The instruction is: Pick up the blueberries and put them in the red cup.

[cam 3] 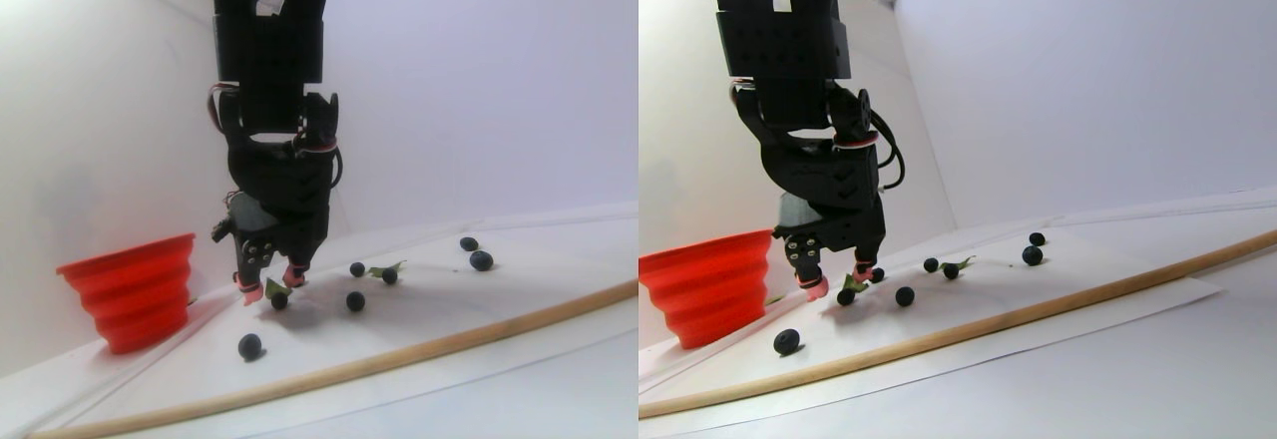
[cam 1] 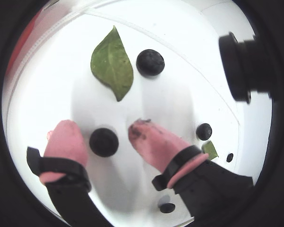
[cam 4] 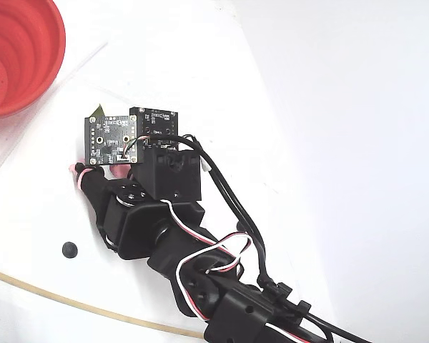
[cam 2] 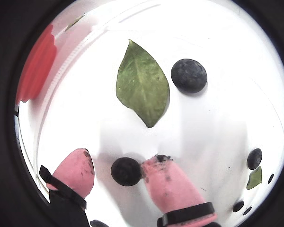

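I see one of the blueberries on the white table between my gripper tips, which are spread, neither pink pad touching it, not yet pinching. Several berries lie loose nearby; the red cup at the table's far-left corner seems to hold something dark, cut off. Most work remains. The arm hides the berry from above.
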Robot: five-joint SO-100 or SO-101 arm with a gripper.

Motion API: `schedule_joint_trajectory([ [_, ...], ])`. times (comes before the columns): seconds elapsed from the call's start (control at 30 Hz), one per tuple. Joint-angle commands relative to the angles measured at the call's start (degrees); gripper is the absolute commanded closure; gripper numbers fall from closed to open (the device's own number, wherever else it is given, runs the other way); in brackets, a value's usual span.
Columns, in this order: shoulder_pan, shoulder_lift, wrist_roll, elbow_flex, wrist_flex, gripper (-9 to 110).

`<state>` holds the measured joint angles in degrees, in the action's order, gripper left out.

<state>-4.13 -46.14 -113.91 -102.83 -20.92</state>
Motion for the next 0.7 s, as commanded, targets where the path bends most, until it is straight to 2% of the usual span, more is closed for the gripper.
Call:
schedule_joint_trajectory([
  [0.0,-0.09,-0.62,-0.62,4.57,-1.49,81],
  [0.67,0.26,2.37,-0.88,6.33,-2.11,82],
])
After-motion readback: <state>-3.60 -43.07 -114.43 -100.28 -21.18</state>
